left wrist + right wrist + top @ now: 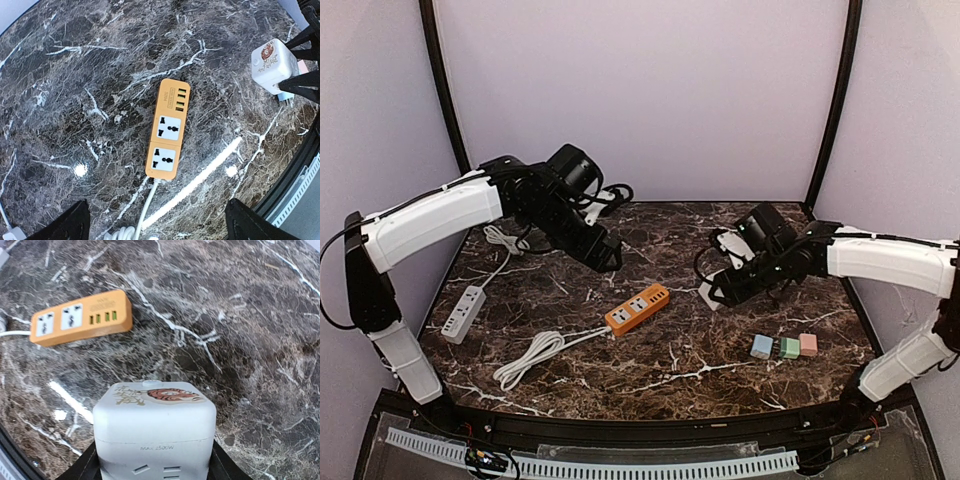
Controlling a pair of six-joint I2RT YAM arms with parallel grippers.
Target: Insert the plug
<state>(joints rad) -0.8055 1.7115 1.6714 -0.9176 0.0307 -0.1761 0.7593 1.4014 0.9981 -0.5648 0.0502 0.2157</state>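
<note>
The plug (155, 432) is a white cube adapter with a tiger picture on one face. My right gripper (154, 465) is shut on it, one black finger on each side. In the top view the plug (708, 293) sits at the tip of the right gripper (718, 292), to the right of the orange power strip (637, 308). That strip (168, 136) lies flat with two sockets and a row of USB ports facing up. My left gripper (157, 220) hangs open above the strip's cable end with nothing between its fingers. The plug (272, 64) also shows at the left wrist view's right edge.
A white power strip (463, 313) lies at the table's left edge. The orange strip's white cable is coiled (530, 358) at the front left. Three small cubes (785, 346), blue, green and pink, stand in a row at the front right.
</note>
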